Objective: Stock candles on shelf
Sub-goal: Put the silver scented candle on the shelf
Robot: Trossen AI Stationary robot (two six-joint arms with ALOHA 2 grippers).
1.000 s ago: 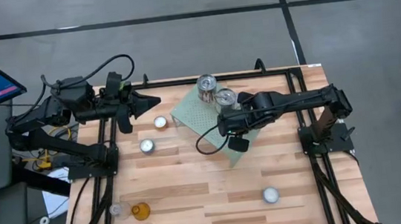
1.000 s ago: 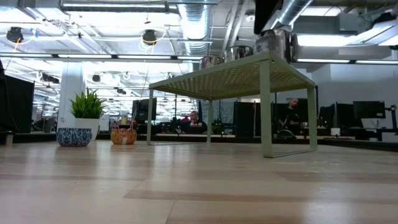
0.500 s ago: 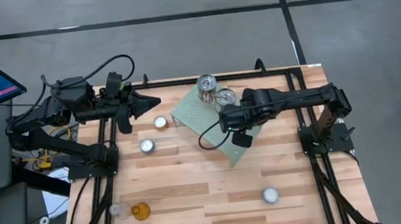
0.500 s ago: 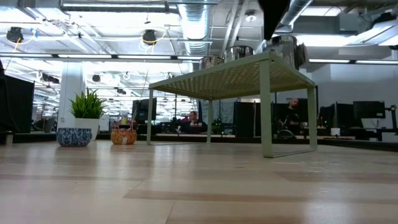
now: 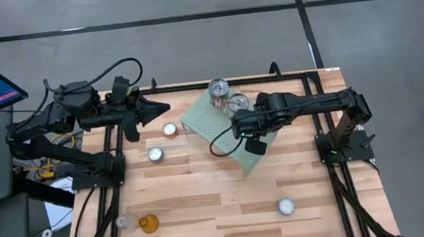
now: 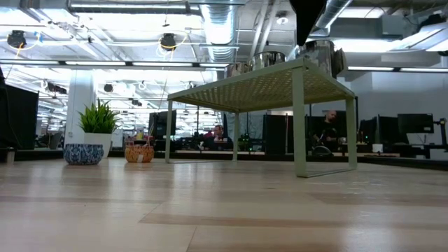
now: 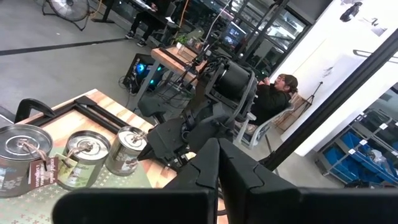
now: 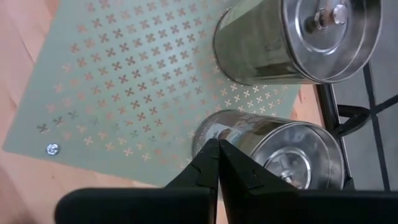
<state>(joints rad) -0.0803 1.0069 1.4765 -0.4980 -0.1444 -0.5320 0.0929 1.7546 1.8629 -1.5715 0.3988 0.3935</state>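
Tins (image 5: 226, 96) stand at the shelf's (image 5: 211, 122) far edge; right tool (image 5: 242, 126), fingers together, hovers beside them. Lift clear without knocking them, then fetch the tealight (image 5: 286, 205) near the tabletop's front edge.

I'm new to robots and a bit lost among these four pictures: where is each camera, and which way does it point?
High: overhead, straight down; both arms, shelf.
Low: tabletop height, looking level into the room; dark arm part above shelf.
Left wrist: looks past shut left gripper at silver tins.
Right wrist: shut right gripper over shelf.
Shared: tins and shelf appear in all.
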